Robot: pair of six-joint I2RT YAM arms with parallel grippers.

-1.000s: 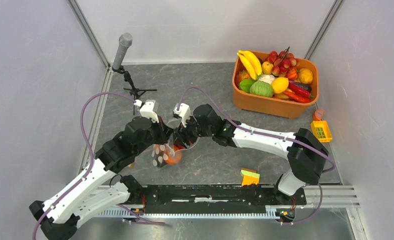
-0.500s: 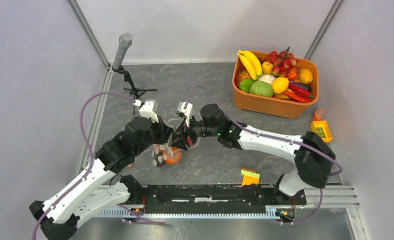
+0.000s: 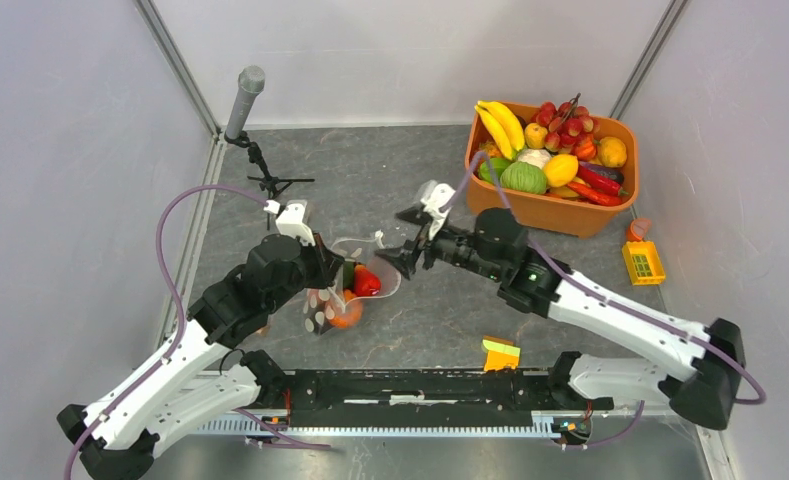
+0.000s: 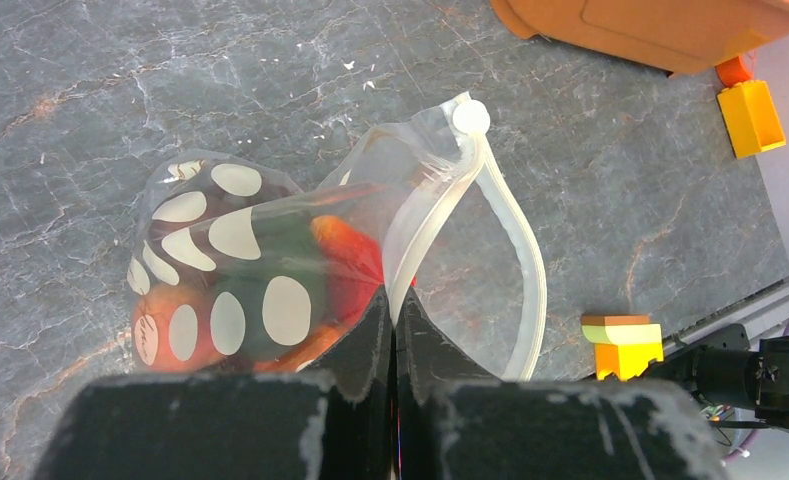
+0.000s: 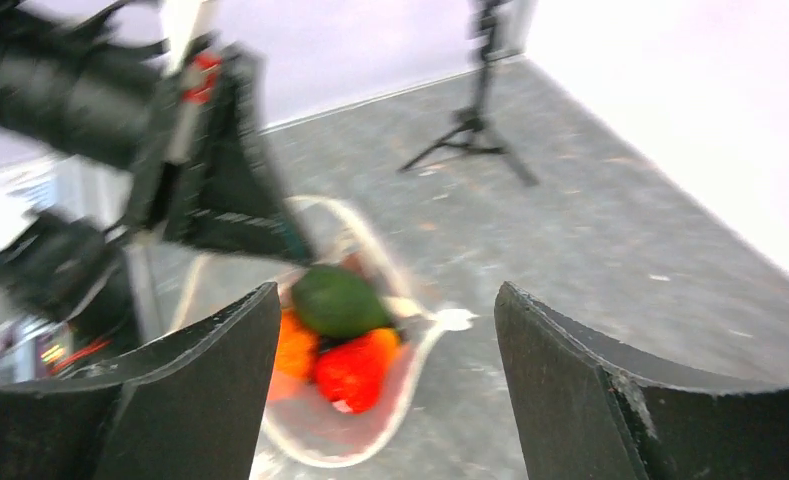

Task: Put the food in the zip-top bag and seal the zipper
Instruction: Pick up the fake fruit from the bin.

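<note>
The zip-top bag [image 3: 332, 300], clear with white dots, lies left of centre with its mouth open toward the right. My left gripper [image 3: 338, 278] is shut on the bag's zipper [image 4: 515, 250] at the near side of the mouth [image 4: 392, 300]. Inside the bag are a red food [image 3: 367, 281], an orange one [image 3: 347, 316] and a green one [image 5: 340, 300]. My right gripper [image 3: 403, 237] is open and empty, right of the bag mouth and apart from it; it also shows in the right wrist view [image 5: 387, 295].
An orange tub [image 3: 545, 210] full of toy fruit stands at the back right. A microphone on a small tripod [image 3: 245, 100] stands at the back left. A yellow-orange block [image 3: 501, 353] lies near the front rail, and a yellow block [image 3: 643, 262] by the right wall.
My right gripper has drawn back from the bag mouth to the right, open. A red food now shows in the bag mouth. My left gripper has kept its hold on the bag.
</note>
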